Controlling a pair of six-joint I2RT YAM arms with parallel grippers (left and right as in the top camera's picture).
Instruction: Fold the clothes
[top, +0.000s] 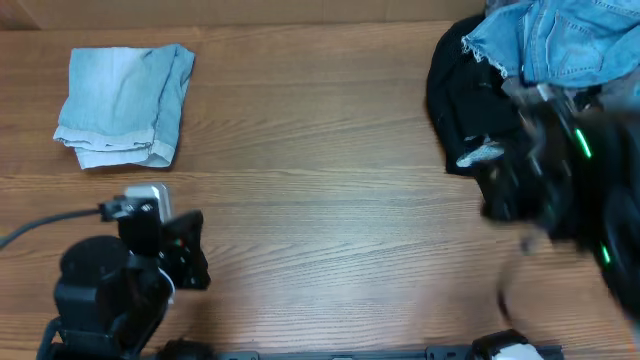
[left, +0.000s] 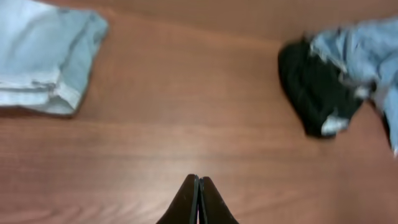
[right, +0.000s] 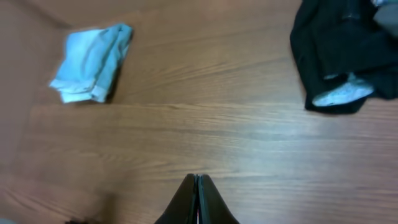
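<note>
The clothes lie in two places. A pale light-blue denim piece (top: 125, 105) (left: 46, 56) (right: 93, 62) sits folded at the table's far left. At the far right a black garment (top: 470, 110) (left: 317, 93) (right: 339, 46) lies crumpled, with frayed mid-blue denim (top: 560, 40) (left: 360, 53) heaped partly over it. My left gripper (left: 199, 180) is shut and empty over bare wood near the front left. My right gripper (right: 198, 179) is also shut with nothing in it, above bare wood. The right arm (top: 560, 180) is a dark blur in front of the pile.
The wooden table (top: 320, 180) stretches between the folded piece and the pile. The left arm's wrist hangs over the front left, with a cable (top: 40, 228) trailing off to the left.
</note>
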